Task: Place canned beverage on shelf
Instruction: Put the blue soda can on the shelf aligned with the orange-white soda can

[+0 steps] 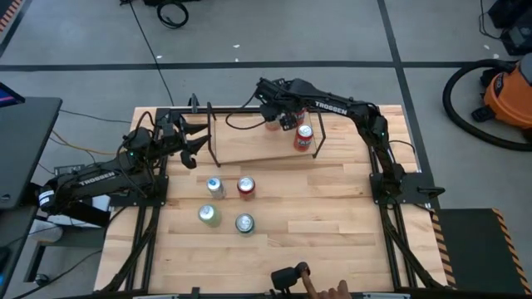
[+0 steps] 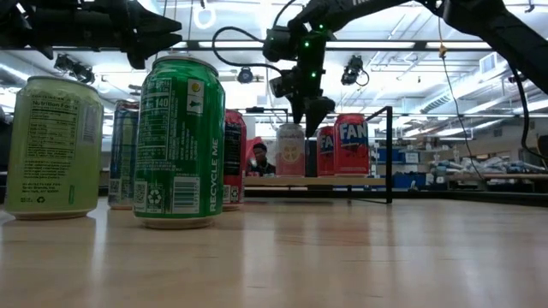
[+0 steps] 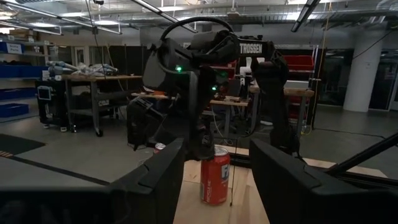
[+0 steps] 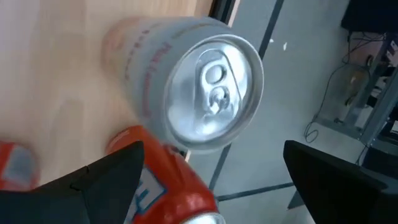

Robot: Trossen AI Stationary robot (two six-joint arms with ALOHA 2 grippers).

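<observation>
The right end effector (image 1: 287, 116), fingers spread wide, hovers over a pale pink can (image 4: 186, 93) standing on the plywood-and-black-rod shelf (image 1: 249, 149) at the desk's (image 1: 332, 224) twelve o'clock, beside an orange can (image 1: 303, 137). Four cans wait mid-desk; the left end effector (image 1: 195, 145) idles half-open at nine o'clock.

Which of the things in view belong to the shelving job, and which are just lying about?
Job: low plywood shelf; pale pink can under the open right gripper; orange Fanta can on the shelf; four waiting cans, including the green one.
Lying about: orange shop vacuum; floor cables.
</observation>
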